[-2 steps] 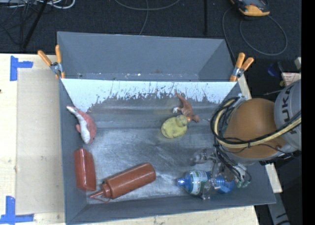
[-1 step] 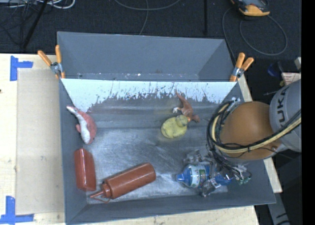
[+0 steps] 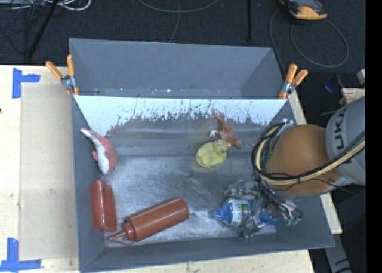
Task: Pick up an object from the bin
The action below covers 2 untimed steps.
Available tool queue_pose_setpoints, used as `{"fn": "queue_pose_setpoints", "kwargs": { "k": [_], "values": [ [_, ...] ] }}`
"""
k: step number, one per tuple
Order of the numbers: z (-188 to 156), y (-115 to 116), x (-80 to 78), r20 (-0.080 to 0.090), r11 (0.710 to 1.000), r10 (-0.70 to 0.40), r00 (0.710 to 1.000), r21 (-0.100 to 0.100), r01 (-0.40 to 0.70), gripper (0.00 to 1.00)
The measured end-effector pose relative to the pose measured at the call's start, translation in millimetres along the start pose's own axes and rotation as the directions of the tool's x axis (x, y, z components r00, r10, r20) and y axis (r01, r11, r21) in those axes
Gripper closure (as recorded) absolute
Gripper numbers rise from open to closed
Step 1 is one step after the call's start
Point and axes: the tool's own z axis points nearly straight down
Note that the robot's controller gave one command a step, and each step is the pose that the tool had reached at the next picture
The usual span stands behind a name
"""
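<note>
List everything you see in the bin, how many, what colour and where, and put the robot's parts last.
bin: one, grey, middle of the view
squeeze bottle: one, red-brown, lying on its side at the front, nozzle to the left
cylinder: one, red, front left, along the left wall
toy: one, pink and white, by the left wall
lump: one, yellow-green, centre, toward the back
figure: one, brown, just behind the lump
small bottle: one, blue with green and white, front right, right beside the gripper
gripper: one, dark metal, low in the front right corner
arm: one, grey with an orange cover and cables, reaching in from the right
</note>
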Motion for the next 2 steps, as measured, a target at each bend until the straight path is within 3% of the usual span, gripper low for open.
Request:
{"fn": "queue_pose_setpoints", "kwargs": {
  "k": [2],
  "values": [
    [-2.5, 0.3, 0.1, -0.003, 1.000, 0.000, 1.000, -0.001, 0.000, 1.00]
  ]
}}
